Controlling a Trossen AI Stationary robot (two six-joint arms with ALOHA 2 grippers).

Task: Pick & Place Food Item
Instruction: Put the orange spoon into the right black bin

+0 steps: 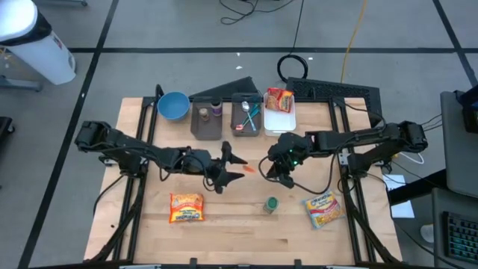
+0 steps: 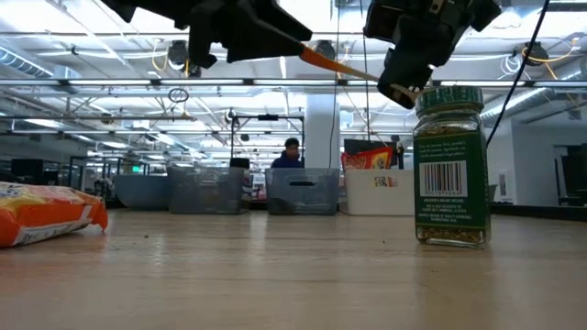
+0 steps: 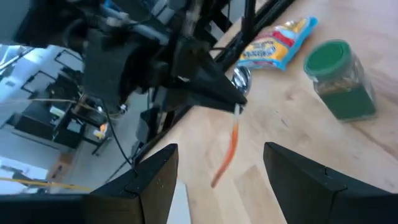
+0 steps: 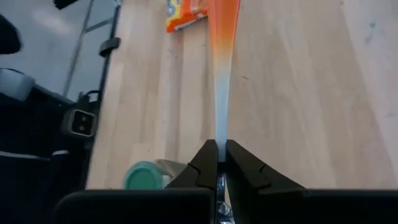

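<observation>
A thin utensil [image 4: 222, 74], white at one end and orange at the other, hangs in the air above the table's middle, with my right gripper [image 4: 219, 158] shut on its white end. Its orange end [image 3: 219, 174] reaches in between the open fingers of my left gripper [image 3: 214, 186]; I see no touch there. In the high view my left gripper [image 1: 231, 161] faces my right gripper [image 1: 270, 168] across the utensil [image 1: 248, 169]. A green-lidded spice jar [image 1: 270, 205] stands upright on the table near the front. My right gripper pinches the utensil's white end [image 4: 220, 134] between its two fingertips. The fingers come from the table's right, slanting down, and the utensil runs on past them along their line. It is lifted clear of the table, its orange end toward my left gripper.
An orange noodle packet [image 1: 186, 207] lies front left, a yellow-and-blue packet [image 1: 323, 210] front right. At the back stand a blue bowl [image 1: 172, 105], two grey bins [image 1: 205, 119] [image 1: 246, 116] and a white tray [image 1: 284, 119] with a red packet [image 1: 279, 97].
</observation>
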